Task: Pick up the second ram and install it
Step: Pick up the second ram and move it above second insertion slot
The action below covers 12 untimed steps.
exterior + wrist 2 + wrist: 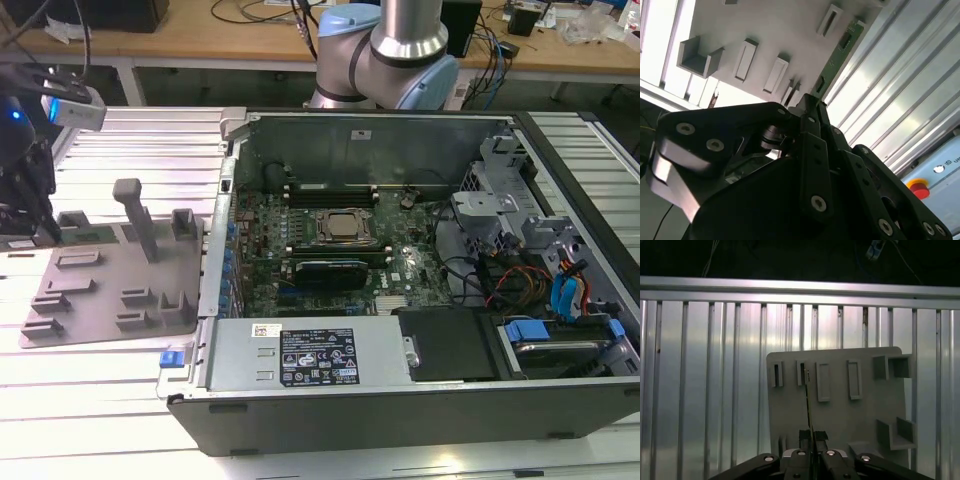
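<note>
The second ram (95, 236) is a thin green stick standing on its edge at the back of the grey fixture plate (100, 300), at the exterior view's left. My gripper (38, 230) hangs over the stick's left end. In the second wrist view the green board (840, 50) runs away from my gripper (814, 100), whose black fingers are pressed together on its near end. In the first wrist view the ram (808, 400) shows edge-on as a thin line over the plate (850, 415), and my gripper (812, 436) is shut on it.
An open computer case (400, 400) lies at the exterior view's right, with the motherboard, the silver processor (345, 228) and black memory slots (330, 188) inside. A grey upright post (135, 215) rises from the plate. The ribbed aluminium table (120, 400) lies all around. A red button (917, 186) sits nearby.
</note>
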Available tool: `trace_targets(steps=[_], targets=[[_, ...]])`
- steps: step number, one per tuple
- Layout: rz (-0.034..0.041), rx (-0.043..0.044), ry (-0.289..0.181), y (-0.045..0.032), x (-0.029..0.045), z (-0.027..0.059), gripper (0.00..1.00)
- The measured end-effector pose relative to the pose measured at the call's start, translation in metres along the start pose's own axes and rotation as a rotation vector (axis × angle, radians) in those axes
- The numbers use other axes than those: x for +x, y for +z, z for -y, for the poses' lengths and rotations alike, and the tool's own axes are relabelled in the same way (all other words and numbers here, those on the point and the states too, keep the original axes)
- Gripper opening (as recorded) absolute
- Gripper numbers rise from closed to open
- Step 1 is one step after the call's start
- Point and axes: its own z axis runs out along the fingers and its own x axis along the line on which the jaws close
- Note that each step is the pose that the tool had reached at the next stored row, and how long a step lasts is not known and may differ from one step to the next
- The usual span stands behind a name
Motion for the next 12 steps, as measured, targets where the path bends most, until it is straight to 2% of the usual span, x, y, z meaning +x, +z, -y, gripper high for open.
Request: trace_targets(steps=[1,5,8,12], targets=[[0.0000,0.0000,0.000,-0.0064,-0.0001,-0.0003,0.11],[0.0000,0.0000,0.000,-0.0204,-0.0004,-0.0009,0.11],[0.0000,-0.0001,0.000,-0.0362,-0.0008,-0.0016,0.11],[-0.0001,-0.0001,0.000,-0.0475,-0.0010,-0.0021,0.11]])
